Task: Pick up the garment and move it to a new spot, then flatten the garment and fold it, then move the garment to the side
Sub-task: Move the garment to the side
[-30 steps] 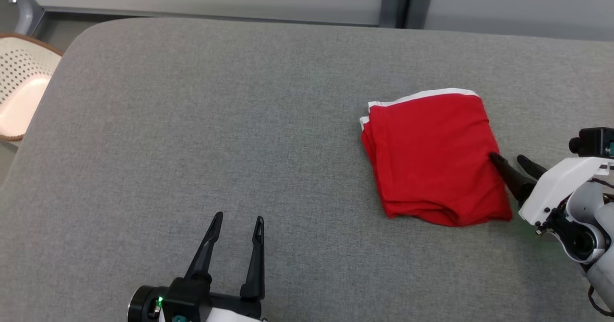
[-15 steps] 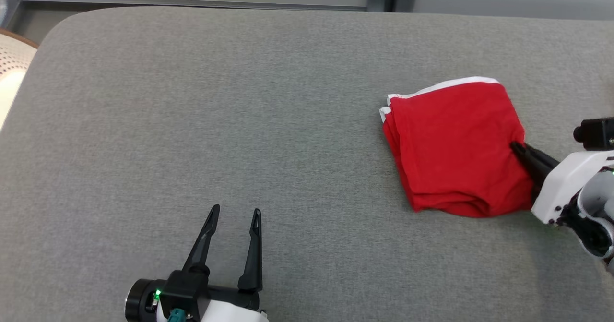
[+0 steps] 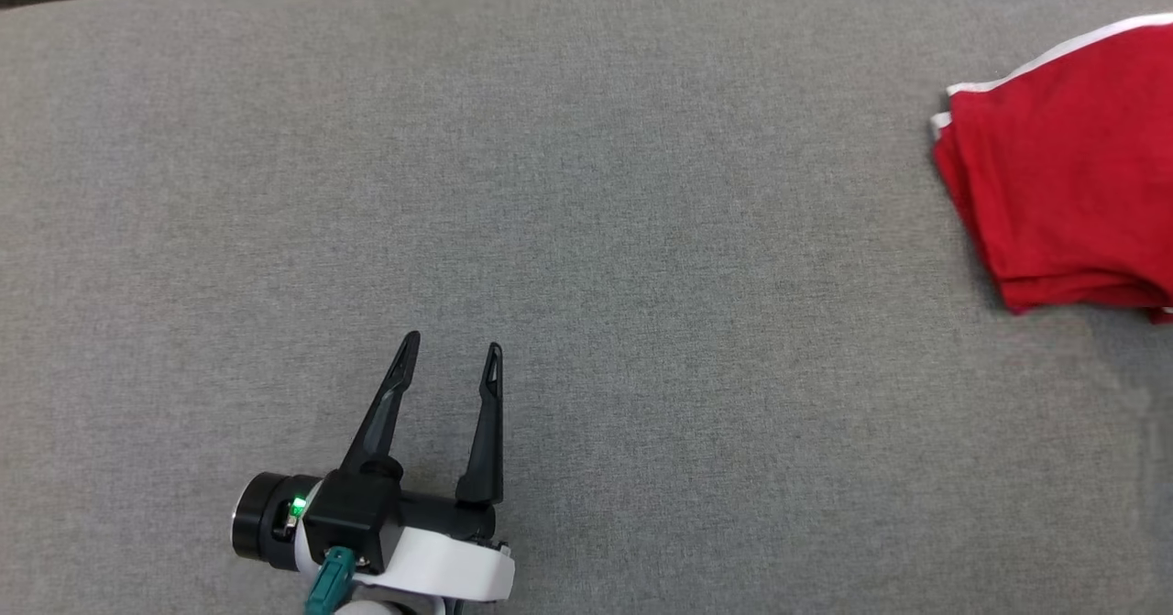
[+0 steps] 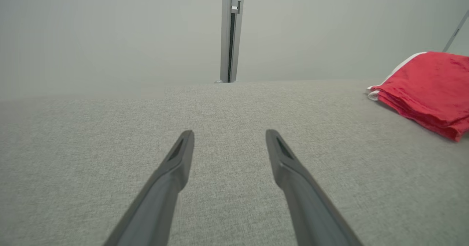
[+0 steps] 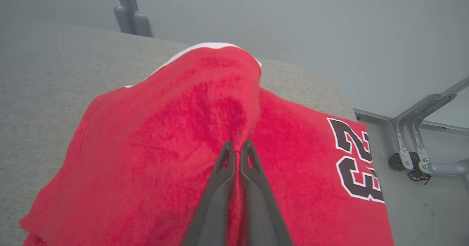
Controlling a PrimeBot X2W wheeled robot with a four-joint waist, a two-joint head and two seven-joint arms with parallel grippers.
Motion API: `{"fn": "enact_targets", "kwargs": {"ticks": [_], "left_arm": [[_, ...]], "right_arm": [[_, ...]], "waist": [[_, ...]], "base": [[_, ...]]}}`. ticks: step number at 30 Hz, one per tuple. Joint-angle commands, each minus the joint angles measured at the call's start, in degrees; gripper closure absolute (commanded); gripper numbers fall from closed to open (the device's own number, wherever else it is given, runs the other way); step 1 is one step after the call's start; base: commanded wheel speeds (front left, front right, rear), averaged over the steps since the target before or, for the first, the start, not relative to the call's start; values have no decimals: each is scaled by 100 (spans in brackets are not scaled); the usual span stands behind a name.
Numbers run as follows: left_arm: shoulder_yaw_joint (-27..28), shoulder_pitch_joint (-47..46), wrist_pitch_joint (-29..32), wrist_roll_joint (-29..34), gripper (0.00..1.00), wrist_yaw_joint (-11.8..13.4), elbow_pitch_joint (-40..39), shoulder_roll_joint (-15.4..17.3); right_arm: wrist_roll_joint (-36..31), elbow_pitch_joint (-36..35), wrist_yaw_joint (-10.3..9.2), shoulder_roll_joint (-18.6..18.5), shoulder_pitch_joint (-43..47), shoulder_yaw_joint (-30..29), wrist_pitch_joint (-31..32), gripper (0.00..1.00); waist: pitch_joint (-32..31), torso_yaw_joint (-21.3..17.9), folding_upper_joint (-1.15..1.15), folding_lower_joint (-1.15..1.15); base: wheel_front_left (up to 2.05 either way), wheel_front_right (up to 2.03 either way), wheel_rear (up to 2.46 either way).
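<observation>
Our right gripper (image 5: 237, 146) pinches a fold of the red garment (image 5: 205, 128), ready to carry it. Our left gripper (image 3: 449, 347) hovers wide, empty, over the couch (image 3: 586, 184).

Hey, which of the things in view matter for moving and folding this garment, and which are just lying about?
Belongs to the job:
red garment
right gripper, shut on a fold of it
left gripper, open and holding nothing
grey padded surface under it

Just lying about:
wheeled metal frame on the floor
wall post
</observation>
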Motion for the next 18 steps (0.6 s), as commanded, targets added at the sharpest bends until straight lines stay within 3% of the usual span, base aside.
{"fn": "enact_targets", "kwargs": {"ticks": [1, 8, 13, 14, 15, 18], "left_arm": [[18, -127, -8, 72, 0, -30, 7, 22], [91, -283, -9, 263, 0, -141, -6, 21], [108, -303, -9, 335, 0, -150, -37, 21], [104, -306, -9, 341, 0, -139, -40, 21], [92, -310, -8, 341, 0, -127, -43, 21], [40, -299, -9, 296, 0, -113, -20, 21]], "right_arm": [[-86, 69, -13, -145, -137, 32, -40, 100], [-154, 352, -13, -582, -448, 59, -128, 100], [-15, 762, -13, -590, -492, 20, -46, 100], [2, 879, -14, -556, -499, 0, -81, 87], [-36, 1002, -14, -514, -508, -8, -139, 0], [-248, 1407, -13, -317, -512, 22, -386, 0]], "waist": [[152, -72, 0, 0], [407, -42, 0, 0], [459, -30, 0, 0], [462, -32, 0, 0], [457, -33, 0, 0], [383, -34, 0, 0]], "base": [[0, 0, 0], [0, 0, 0], [0, 0, 0], [0, 0, 0], [0, 0, 0], [0, 0, 0]]}}
